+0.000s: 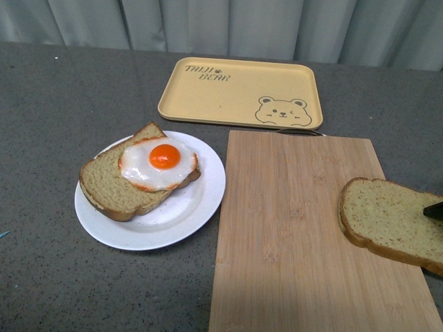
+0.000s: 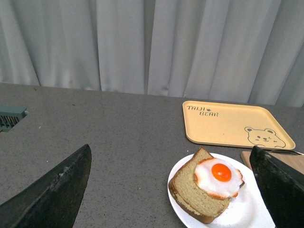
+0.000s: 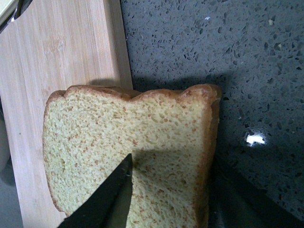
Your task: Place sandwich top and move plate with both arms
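The sandwich top (image 1: 387, 220), a plain brown bread slice, sits at the right edge of the wooden cutting board (image 1: 297, 228). My right gripper (image 3: 166, 190) is half open, closing on it; one dark finger lies on its face, the other is under its crust, and only a dark tip (image 1: 435, 209) shows in the front view. The white plate (image 1: 187, 214) holds a bread slice with a fried egg (image 1: 158, 162). My left gripper (image 2: 175, 190) is open, its fingers (image 2: 52, 194) wide apart, left of and short of the plate (image 2: 247, 209).
A yellow bear-print tray (image 1: 239, 92) lies behind the board and plate. The grey speckled counter (image 1: 55, 111) runs back to a pale curtain (image 1: 221, 24). A green vent-like object (image 2: 10, 117) sits at the far left in the left wrist view.
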Action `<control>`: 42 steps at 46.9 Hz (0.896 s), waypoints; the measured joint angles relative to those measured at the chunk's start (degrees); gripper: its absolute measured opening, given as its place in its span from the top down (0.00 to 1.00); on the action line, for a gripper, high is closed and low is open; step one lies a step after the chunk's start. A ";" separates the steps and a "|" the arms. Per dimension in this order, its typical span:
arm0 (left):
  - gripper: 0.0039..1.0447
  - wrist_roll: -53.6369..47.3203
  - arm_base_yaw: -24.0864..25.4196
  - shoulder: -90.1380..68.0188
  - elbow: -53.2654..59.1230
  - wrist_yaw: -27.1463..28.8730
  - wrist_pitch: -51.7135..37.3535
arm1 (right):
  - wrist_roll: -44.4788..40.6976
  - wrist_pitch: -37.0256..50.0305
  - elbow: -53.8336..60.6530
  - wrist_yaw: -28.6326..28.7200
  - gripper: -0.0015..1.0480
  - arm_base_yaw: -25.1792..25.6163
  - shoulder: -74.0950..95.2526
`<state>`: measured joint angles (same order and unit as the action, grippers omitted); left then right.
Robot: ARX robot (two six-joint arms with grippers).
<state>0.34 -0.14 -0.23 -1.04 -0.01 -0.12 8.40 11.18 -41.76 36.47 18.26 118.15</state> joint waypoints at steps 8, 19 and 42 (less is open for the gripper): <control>0.06 0.00 0.00 0.00 0.00 0.00 0.00 | 1.18 -0.46 -0.26 -0.31 0.86 0.37 0.59; 0.06 0.00 0.00 0.00 0.00 0.00 0.00 | 3.04 -1.86 1.20 4.52 0.99 0.83 -6.82; 0.06 0.00 0.00 0.00 0.00 0.00 0.00 | 12.22 11.04 -0.31 13.77 0.99 -17.44 -11.54</control>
<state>0.34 -0.14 -0.23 -1.04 -0.01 -0.12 20.62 22.22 -42.06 50.24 0.82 106.61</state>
